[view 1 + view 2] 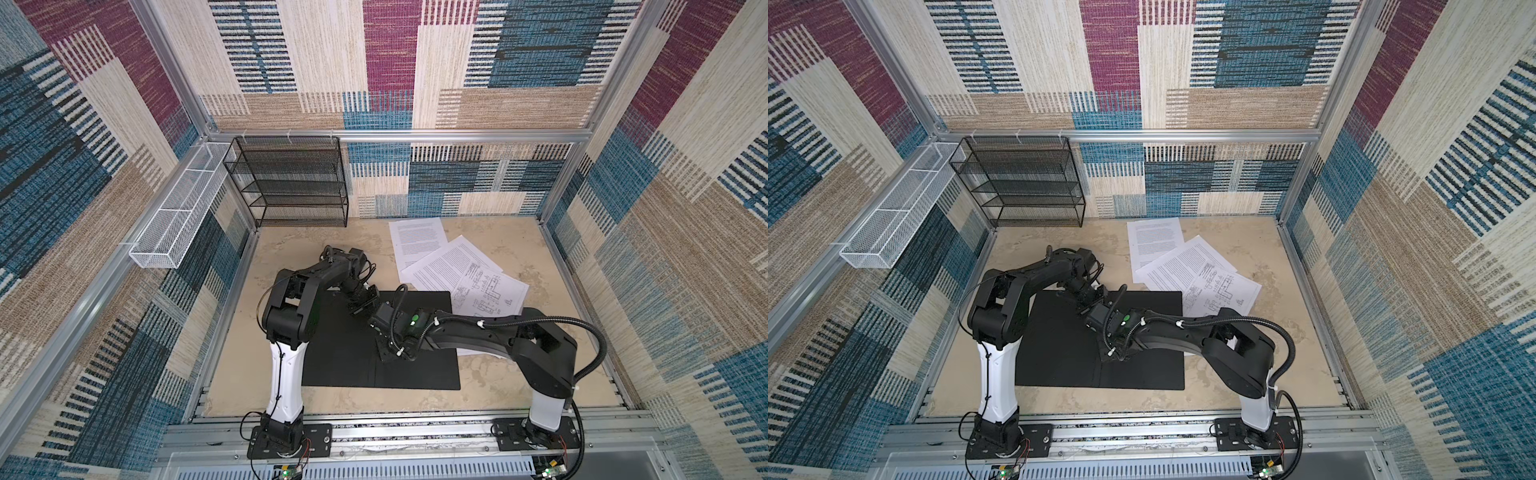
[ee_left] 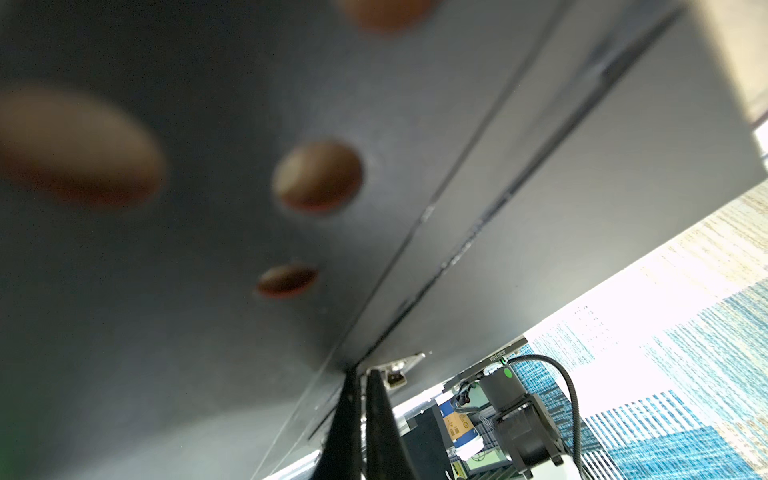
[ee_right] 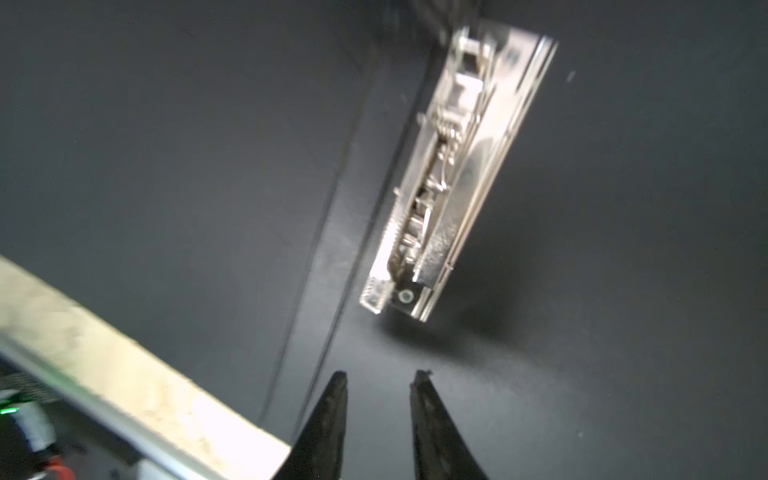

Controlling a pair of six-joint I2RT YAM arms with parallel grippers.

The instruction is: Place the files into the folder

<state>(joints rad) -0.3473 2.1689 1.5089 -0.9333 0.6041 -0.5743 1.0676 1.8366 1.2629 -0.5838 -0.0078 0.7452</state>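
The right gripper point(image 3: 380, 376) holds nothing, its two black tips a little apart, low over the flat black open folder point(image 1: 345, 357) beside its shiny metal clip bar point(image 3: 449, 178). The left gripper point(image 2: 363, 374) is squeezed shut, tips by the fold. The folder lies in the middle of both top views, and the loose white paper sheets point(image 1: 440, 266) fan out at its upper right, none inside. I think the folder is ready, so next a gripper must fetch a sheet and slide it in.

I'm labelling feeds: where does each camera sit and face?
Both top views: high behind both arms, looking down on them, the open black flat folder and white printed paper sheets.
Left wrist: skims the folder's inside; shut left end effector shows.
Right wrist: faces its silver metal clip bar; open right end effector shows.
All show the folder.
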